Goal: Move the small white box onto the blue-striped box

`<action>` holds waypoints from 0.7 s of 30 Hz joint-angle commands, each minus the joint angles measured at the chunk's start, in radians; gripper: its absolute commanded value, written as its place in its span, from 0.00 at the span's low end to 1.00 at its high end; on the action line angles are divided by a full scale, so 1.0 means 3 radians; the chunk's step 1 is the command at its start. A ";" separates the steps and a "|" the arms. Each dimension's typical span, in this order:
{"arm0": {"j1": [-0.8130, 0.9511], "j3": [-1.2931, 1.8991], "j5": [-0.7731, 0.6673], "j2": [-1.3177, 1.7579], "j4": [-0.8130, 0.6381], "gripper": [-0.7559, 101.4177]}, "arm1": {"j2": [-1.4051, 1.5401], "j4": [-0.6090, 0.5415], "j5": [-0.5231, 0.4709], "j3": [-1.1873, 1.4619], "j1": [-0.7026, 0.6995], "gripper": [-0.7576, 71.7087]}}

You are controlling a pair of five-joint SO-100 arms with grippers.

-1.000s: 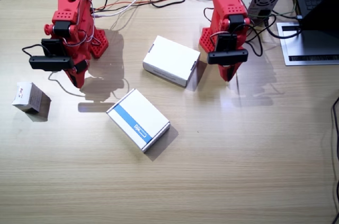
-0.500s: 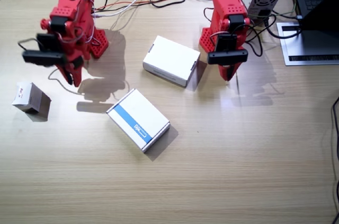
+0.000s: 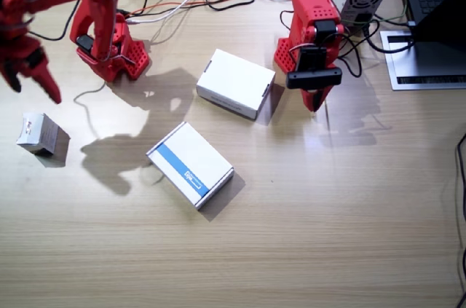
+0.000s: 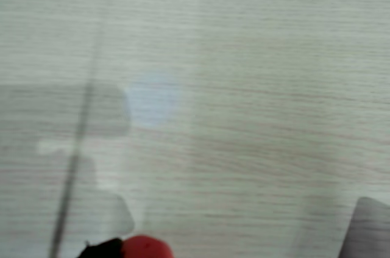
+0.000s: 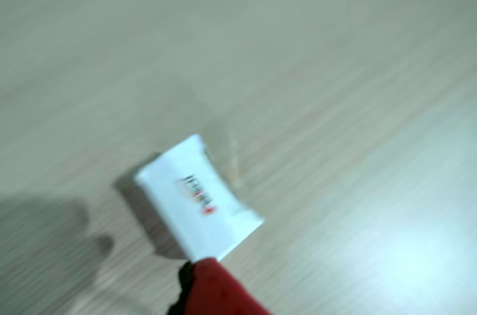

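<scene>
Right gripper (image 3: 33, 79), jaws apart, hovers at twelve o'clock of the small white box (image 3: 38, 133) on the surface (image 3: 328, 235); an off-centre descent risks toppling the light carton.

Your fixed view looks almost straight down from high above the table (image 3: 328, 250), taking in both arms, three boxes and the clutter along the far edge. One wrist view hangs close over bare wood, facing down, with only a red tip (image 4: 145, 247) at its bottom edge. The other wrist view also faces down, tilted and blurred, near the small white box (image 5: 197, 197). That box (image 3: 38, 133) is what it shares with your fixed view.
</scene>
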 commanded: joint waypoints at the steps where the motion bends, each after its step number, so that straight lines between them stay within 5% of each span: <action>1: -0.0102 -0.0061 0.0046 0.0092 -0.0087 0.01 | -0.0639 0.0082 -0.0399 -0.0378 0.0281 0.64; 12: 0.0005 -0.0061 -0.0266 0.0097 -0.0205 0.01 | -0.1877 -0.1248 -0.0961 -0.0251 0.0343 0.67; 21: 0.0036 -0.0061 -0.0450 0.0097 -0.0286 0.01 | -0.2250 -0.1641 -0.0936 0.0179 0.0174 0.67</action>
